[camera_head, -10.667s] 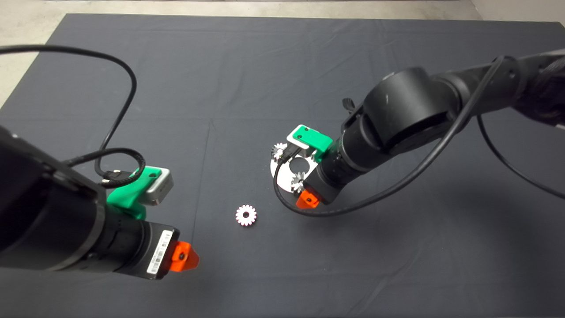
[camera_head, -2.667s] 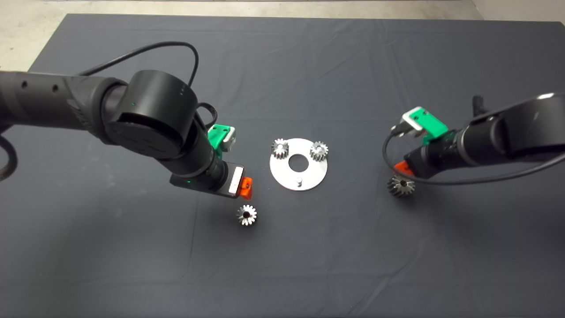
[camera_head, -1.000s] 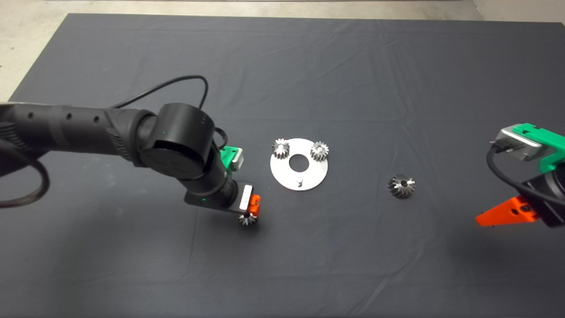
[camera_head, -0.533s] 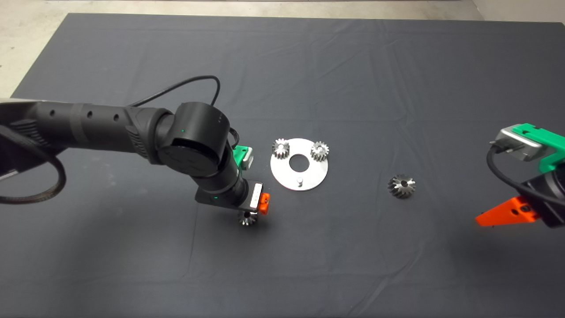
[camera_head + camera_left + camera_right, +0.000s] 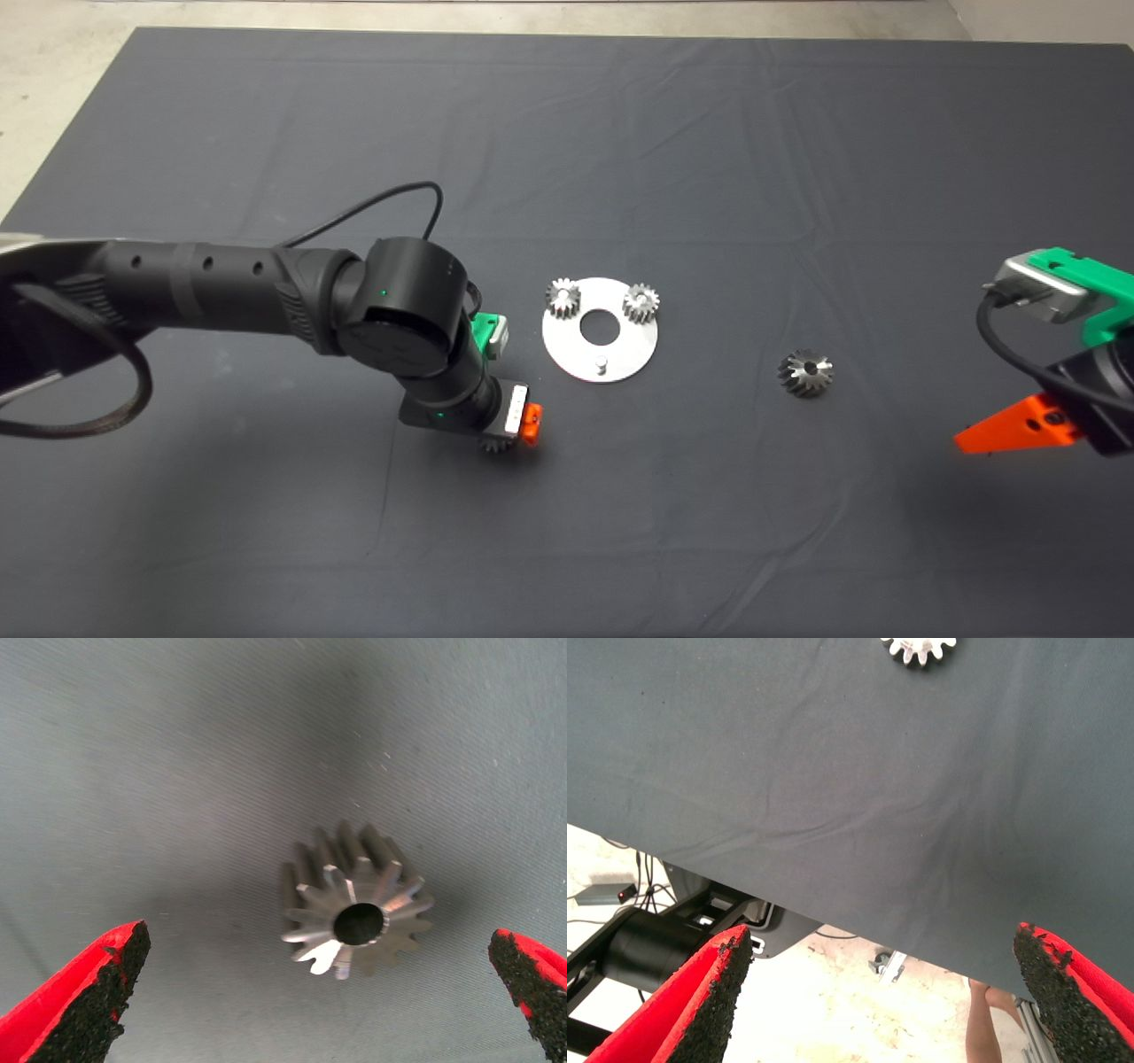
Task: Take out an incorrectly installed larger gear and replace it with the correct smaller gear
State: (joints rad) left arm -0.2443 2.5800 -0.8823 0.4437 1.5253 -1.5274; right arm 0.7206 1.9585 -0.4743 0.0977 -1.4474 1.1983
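This looks like a robotics lab or workshop. A desk [image 5: 886,549] is draped in a dark mat, with a metal disc [image 5: 601,342] carrying small steel gears at its middle. Bare concrete floor [image 5: 53,53] shows at 11 o'clock, and cables and a black metal frame [image 5: 647,943] stand beyond the desk edge.

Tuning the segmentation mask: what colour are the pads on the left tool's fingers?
Black, on red fingers; the left wrist view shows it best.

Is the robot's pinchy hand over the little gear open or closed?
Open. The left gripper has its red fingers spread wide either side of the smaller gear, not touching it.
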